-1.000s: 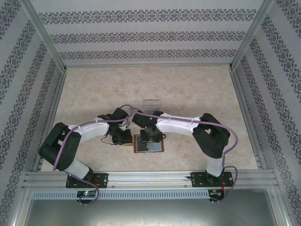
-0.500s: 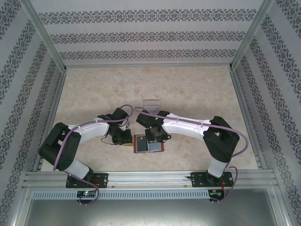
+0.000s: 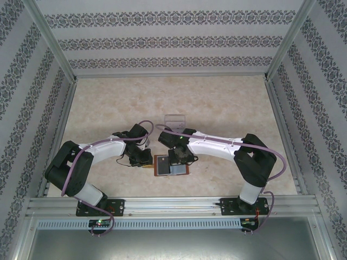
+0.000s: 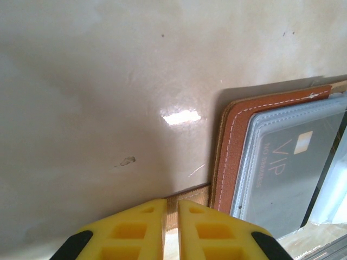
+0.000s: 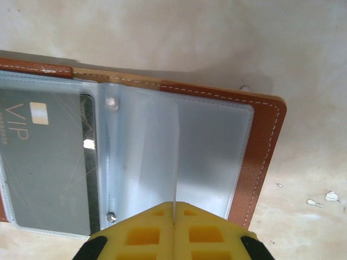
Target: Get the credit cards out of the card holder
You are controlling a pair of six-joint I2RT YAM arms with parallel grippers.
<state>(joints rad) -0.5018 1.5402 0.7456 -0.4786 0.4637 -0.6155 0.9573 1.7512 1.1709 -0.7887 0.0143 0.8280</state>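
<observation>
Left to right. My left gripper [image 3: 145, 161] is low on the tabletop [image 3: 227, 103], at the left edge of the card holder [image 3: 158, 172]. In its wrist view the yellow fingers [image 4: 135, 230] are almost together, and the brown strap tab [image 4: 190, 194] runs into the slit between them. I read that as clamped on the tab to pin the holder down.

The card holder lies open and flat near the middle of the tabletop, close to the arm bases, leather side down. The clear plastic box [image 3: 175, 120] sits farther back, apart from it.

The dark VIP card [image 4: 287, 173] is fully seated in the left-hand pocket, not slid out at all.

My right gripper [image 3: 178, 161] is over the middle of the holder. In its wrist view the fingers [image 5: 135, 233] are pressed tight together, and the edge of a clear sleeve leaf [image 5: 143, 157] runs straight into their seam. It looks like a pinch on that leaf. I can't tell whether a pale card sits inside it, because the plastic is frosted.

Progress: early. The holder is open and braced, which I'd call the setup done. I see no card lying outside the holder. Every card is left to pull, the dark one included. The right-side pocket over the leather border [image 5: 265, 146] reads blank, contents unclear.
</observation>
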